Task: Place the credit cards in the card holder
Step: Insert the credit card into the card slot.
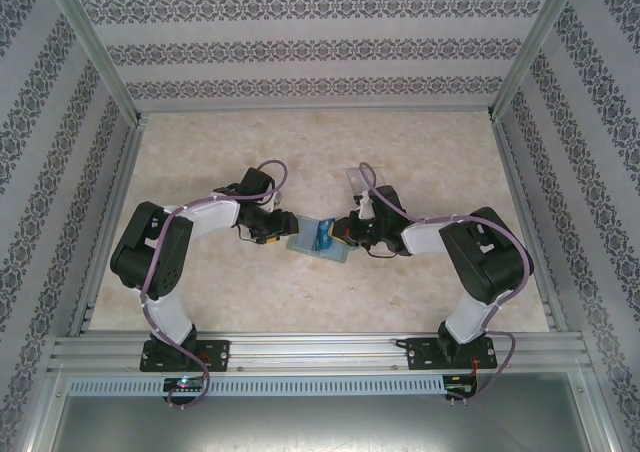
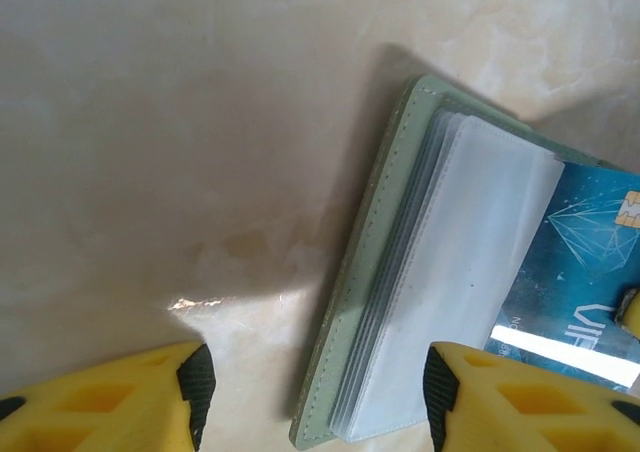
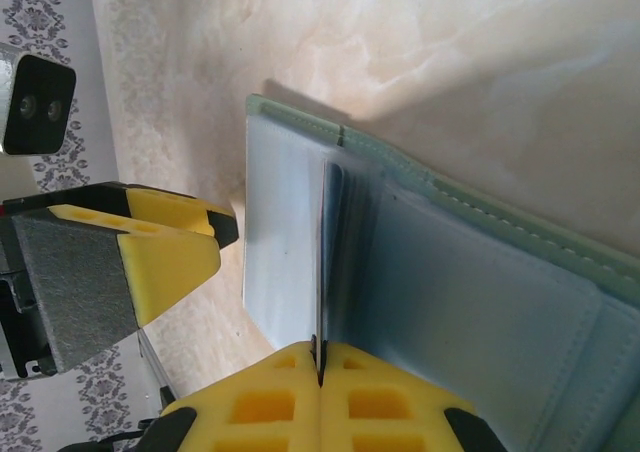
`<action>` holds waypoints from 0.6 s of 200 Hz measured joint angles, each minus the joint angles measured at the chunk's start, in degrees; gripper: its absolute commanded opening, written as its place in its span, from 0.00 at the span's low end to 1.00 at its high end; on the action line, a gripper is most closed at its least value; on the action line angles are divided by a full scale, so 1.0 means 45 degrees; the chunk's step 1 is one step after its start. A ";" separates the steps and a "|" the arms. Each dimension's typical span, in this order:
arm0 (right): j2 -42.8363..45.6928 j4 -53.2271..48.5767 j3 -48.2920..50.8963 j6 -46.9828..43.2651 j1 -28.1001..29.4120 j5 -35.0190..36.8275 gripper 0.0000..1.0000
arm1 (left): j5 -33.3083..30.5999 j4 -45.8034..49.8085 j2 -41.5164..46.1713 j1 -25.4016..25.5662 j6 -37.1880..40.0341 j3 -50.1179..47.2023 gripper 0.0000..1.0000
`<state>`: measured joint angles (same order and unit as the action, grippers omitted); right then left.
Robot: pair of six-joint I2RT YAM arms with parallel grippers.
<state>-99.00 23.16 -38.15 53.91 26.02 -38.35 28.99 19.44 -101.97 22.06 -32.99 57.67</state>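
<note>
Mid-table the card holder [image 1: 318, 240] lies open, the right gripper [image 3: 320, 368] pinching the blue credit card [image 2: 585, 262] edge-on at a sleeve, the left gripper [image 2: 315, 397] straddling the holder's edge, jaws spread: insertion step, I'd say, calling next for a straight, steady push inward.

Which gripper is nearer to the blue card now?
Right. The right gripper is shut on the edge of the blue card, at the card holder. The left gripper stands open astride the holder's outer edge, short of the card.
</note>
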 measured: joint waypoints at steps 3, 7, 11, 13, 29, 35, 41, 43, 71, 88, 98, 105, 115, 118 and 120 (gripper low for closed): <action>-0.0019 0.0049 0.0000 0.0049 0.0000 -0.0024 0.00 | -0.0019 0.0015 -0.0015 0.0000 0.0010 0.0000 0.53; -0.0039 0.0087 0.0000 0.0063 0.0000 -0.0034 0.00 | -0.0039 0.0019 -0.0029 0.0000 0.0000 0.0000 0.52; -0.0068 0.0155 0.0000 0.0097 0.0005 -0.0049 0.00 | -0.0063 0.0039 -0.0063 0.0000 0.0010 0.0010 0.50; -0.0078 0.0175 0.0000 0.0117 0.0005 -0.0058 0.00 | -0.0078 0.0053 -0.0073 0.0000 0.0000 0.0019 0.50; -0.0248 0.0500 0.0000 0.0423 0.0073 -0.0058 0.00 | -0.0136 0.0180 -0.0151 -0.0010 -0.0005 0.0107 0.49; -0.0321 0.0636 0.0000 0.0534 0.0102 -0.0063 0.00 | -0.0141 0.0199 -0.0165 -0.0010 -0.0005 0.0126 0.49; -0.0384 0.0748 0.0000 0.0641 0.0160 -0.0058 0.00 | -0.0141 0.0214 -0.0180 -0.0010 -0.0005 0.0136 0.49; -0.0408 0.0792 0.0005 0.0699 0.0185 -0.0049 0.00 | -0.0141 0.0214 -0.0180 -0.0010 -0.0005 0.0136 0.49; -0.0461 0.1350 0.0146 0.1141 0.0481 0.0189 0.00 | -0.0170 0.0248 -0.0189 -0.0010 -0.0010 0.0155 0.49; -0.0437 0.1574 0.0345 0.1307 0.0699 0.0491 0.00 | -0.0170 0.0277 -0.0189 -0.0010 -0.0010 0.0170 0.49; -0.0374 0.1656 0.0481 0.1336 0.0826 0.0704 0.00 | -0.0170 0.0277 -0.0189 -0.0010 -0.0010 0.0170 0.49; -0.0306 0.1695 0.0573 0.1336 0.0913 0.0816 0.00 | -0.0175 0.0277 -0.0189 -0.0010 -0.0010 0.0170 0.49; -0.0175 0.1773 0.0714 0.1326 0.1025 0.1005 0.00 | -0.0175 0.0282 -0.0189 -0.0010 -0.0010 0.0170 0.49; -0.0141 0.1787 0.0748 0.1326 0.1030 0.1054 0.00 | -0.0175 0.0287 -0.0189 -0.0010 -0.0010 0.0170 0.49; -0.0102 0.1792 0.0777 0.1326 0.1030 0.1093 0.00 | -0.0175 0.0287 -0.0189 -0.0010 -0.0010 0.0170 0.49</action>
<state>-99.46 31.22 -34.65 59.88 30.65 -33.43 28.21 20.73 -102.83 22.02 -33.04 58.43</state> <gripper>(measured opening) 0.065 0.489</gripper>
